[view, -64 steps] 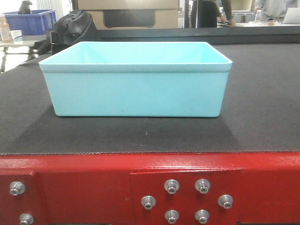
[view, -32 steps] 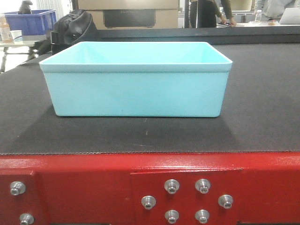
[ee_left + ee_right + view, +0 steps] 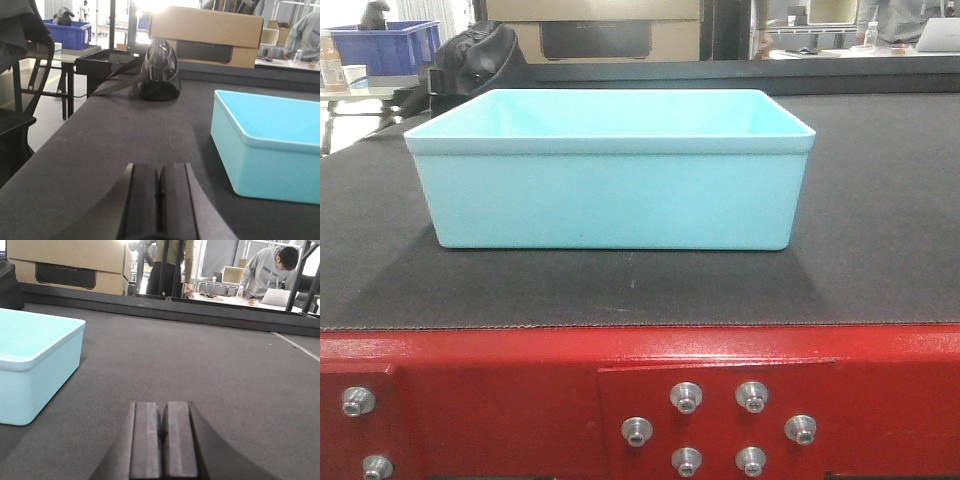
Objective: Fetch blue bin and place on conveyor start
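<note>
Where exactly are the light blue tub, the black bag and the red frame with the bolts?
blue bin (image 3: 610,200), front view, on its near wall.
black bag (image 3: 160,70), left wrist view, on its side.
red frame (image 3: 470,400), front view, on its painted face.

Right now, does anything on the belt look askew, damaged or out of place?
Nothing stands out. The blue bin sits flat and upright on the belt, empty and undamaged. Both pincers, left and right, are shut, either side of it.

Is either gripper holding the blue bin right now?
No, both the left gripper and right gripper are shut on nothing, beside the blue bin resting on the belt.
</note>
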Motion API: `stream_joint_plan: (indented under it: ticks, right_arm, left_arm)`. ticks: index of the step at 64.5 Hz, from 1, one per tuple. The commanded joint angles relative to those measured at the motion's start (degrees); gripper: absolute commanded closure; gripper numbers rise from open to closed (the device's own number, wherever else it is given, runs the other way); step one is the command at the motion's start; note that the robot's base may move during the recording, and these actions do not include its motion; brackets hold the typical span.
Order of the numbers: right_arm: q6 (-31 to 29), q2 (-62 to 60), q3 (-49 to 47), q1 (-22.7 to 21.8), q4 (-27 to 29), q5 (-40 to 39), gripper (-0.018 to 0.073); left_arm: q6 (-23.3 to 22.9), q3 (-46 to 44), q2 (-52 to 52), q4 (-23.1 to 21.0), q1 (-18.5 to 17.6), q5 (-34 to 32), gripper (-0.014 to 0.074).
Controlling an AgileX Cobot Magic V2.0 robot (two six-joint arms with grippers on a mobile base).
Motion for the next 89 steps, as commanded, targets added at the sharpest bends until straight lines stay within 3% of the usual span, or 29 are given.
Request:
stream_joint_plan:
  ticks: [1,15,30,89]
  right_arm:
    - [0.09,-0.22,0.02,0.06,-0.39,-1.09,0.0724]
    - [0.09,-0.22,0.02,0.06,-0.39,-1.09,0.0724]
    - [0.09,-0.22,0.02,0.06,-0.39,-1.09,0.0724]
    - [0.09,-0.22,0.02,0.06,-0.39,-1.09,0.0724]
  left_arm:
    - [-0.26,0.24,-0.35,0.56,-1.03,-4.65,0.0707]
    - [3.91,0.24,-0.35,1.09,-3.69,-4.45,0.0707]
    - [3.91,0.24,-0.35,-1.14,-3.71,-4.45,0.0707]
    - [3.91,0.24,-0.35,-1.14,-3.71,-4.45,0.0707]
